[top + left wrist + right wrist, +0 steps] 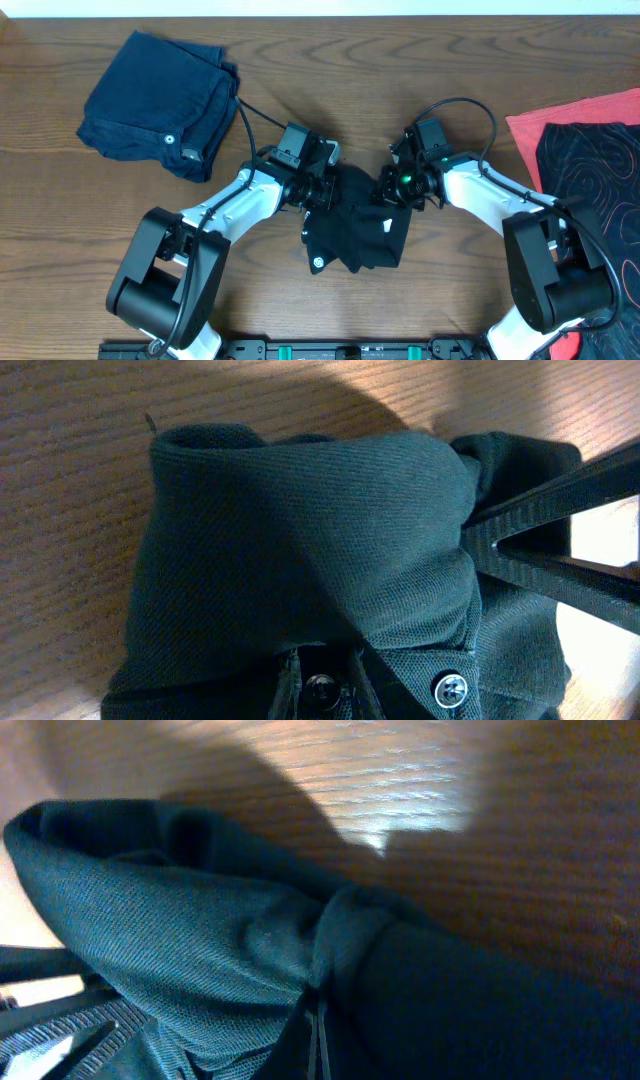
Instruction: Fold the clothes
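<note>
Crumpled black knit garment (pixel 355 235) lies on brown wood table (pixel 330 60), lower R of folded navy denim pile (pixel 155 105), well apart from it. My L pincer (pixel 325 192) pinches garment edge nearest pile; fabric bulges over it. My R pincer (pixel 385 190), farther from pile, pressed together on bunched fold of same garment.

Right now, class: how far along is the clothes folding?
Done: the dark blue garment lies folded at far left. In hand: left claw and right claw both meet the crumpled black garment in the middle. Left: folding it, plus the red and patterned pile at right.
</note>
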Controlling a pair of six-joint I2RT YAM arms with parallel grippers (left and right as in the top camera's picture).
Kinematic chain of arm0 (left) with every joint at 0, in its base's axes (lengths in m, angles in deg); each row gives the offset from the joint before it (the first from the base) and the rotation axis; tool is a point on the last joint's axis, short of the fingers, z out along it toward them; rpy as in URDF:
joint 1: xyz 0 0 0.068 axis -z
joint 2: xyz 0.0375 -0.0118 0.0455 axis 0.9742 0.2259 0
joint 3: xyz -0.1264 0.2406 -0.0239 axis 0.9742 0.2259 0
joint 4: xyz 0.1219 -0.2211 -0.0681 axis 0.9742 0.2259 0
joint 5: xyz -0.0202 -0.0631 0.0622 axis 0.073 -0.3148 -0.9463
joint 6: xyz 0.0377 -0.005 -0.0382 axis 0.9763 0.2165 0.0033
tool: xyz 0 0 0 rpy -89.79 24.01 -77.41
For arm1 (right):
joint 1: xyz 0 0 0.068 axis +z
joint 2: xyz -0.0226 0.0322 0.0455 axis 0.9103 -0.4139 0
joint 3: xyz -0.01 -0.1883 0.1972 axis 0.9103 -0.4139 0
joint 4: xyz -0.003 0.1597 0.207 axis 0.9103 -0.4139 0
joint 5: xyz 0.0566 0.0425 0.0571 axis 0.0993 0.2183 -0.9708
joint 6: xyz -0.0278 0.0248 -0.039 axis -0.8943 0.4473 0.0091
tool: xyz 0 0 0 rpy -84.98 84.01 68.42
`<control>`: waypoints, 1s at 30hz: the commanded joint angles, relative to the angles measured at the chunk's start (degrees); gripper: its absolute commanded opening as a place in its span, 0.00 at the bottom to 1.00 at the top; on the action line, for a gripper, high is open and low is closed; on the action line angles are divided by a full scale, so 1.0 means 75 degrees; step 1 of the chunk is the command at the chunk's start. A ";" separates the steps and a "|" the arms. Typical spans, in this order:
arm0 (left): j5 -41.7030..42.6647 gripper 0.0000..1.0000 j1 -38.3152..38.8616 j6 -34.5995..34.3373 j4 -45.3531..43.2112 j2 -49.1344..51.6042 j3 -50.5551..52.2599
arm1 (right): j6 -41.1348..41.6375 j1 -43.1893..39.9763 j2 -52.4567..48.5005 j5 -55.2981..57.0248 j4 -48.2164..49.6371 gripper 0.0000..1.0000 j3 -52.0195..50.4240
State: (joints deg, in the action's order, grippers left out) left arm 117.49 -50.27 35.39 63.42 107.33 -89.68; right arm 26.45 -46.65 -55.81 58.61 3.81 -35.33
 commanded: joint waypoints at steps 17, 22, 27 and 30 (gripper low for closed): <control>0.0857 0.54 -0.0950 -0.0035 0.2591 -0.2938 0.0076 | -0.4354 -0.0195 0.2282 -0.0338 -0.0382 0.08 -0.0111; 0.0801 0.42 -0.0702 -0.0353 0.3552 -0.3054 0.0326 | -0.4371 0.0122 0.2224 -0.0283 0.0364 0.08 -0.0114; 0.0807 0.31 -0.0195 -0.1405 0.2600 -0.2868 0.1323 | -0.4360 0.0641 0.1367 -0.0283 0.1513 0.08 -0.0114; 0.0801 0.31 0.0163 -0.2095 0.1472 -0.2699 0.1918 | -0.4191 0.0819 0.0740 -0.0076 0.1918 0.11 -0.0114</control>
State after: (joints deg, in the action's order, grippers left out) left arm 123.57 -50.95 26.10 77.73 85.96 -78.27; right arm -4.72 -41.91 -46.50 56.75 17.39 -36.05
